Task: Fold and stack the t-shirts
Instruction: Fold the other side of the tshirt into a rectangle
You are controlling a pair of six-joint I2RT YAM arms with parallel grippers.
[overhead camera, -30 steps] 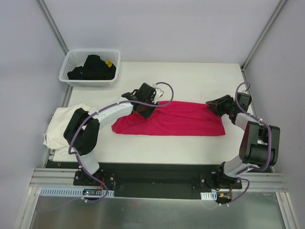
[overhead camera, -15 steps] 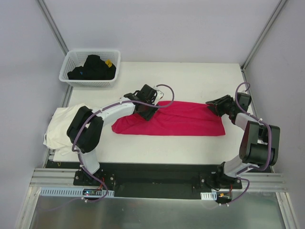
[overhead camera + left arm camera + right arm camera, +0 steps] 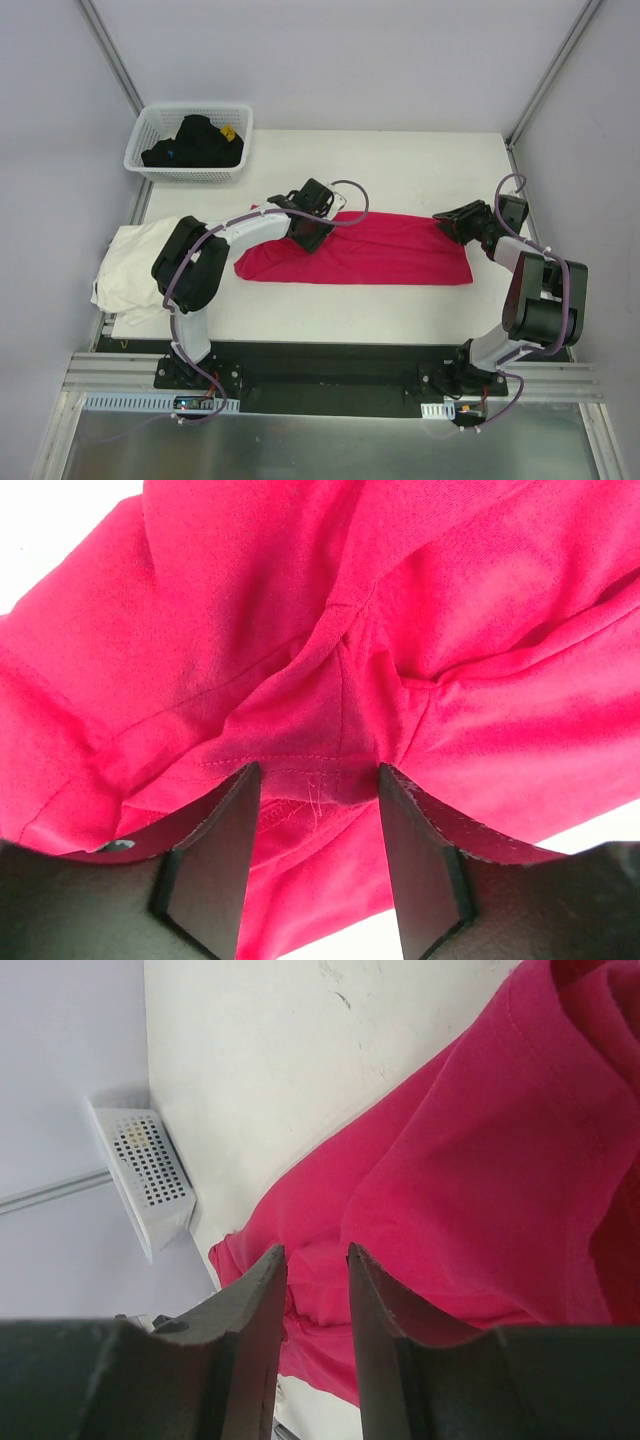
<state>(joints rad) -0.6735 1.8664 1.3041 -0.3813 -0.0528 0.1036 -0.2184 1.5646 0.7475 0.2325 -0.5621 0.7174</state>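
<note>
The magenta-red t-shirt (image 3: 385, 250) lies in a long, narrow band across the middle of the table. My left gripper (image 3: 311, 234) sits low over its upper left part. In the left wrist view its jaws (image 3: 315, 772) stand apart, with bunched red cloth (image 3: 300, 630) and a seam right at the tips but nothing pinched. At the shirt's right end my right gripper (image 3: 448, 221) has its jaws (image 3: 315, 1250) slightly apart, and only distant red cloth (image 3: 480, 1160) shows through the gap. The cream-white t-shirt (image 3: 130, 265) lies crumpled at the table's left edge.
A white lattice basket (image 3: 190, 140) holding dark clothes stands at the back left corner and also shows in the right wrist view as the basket (image 3: 150, 1170). The white table (image 3: 400, 160) shows bare behind the red shirt and along its front edge.
My left gripper has come down slightly over the shirt, and its jaws have widened a little. The right arm has not moved.
</note>
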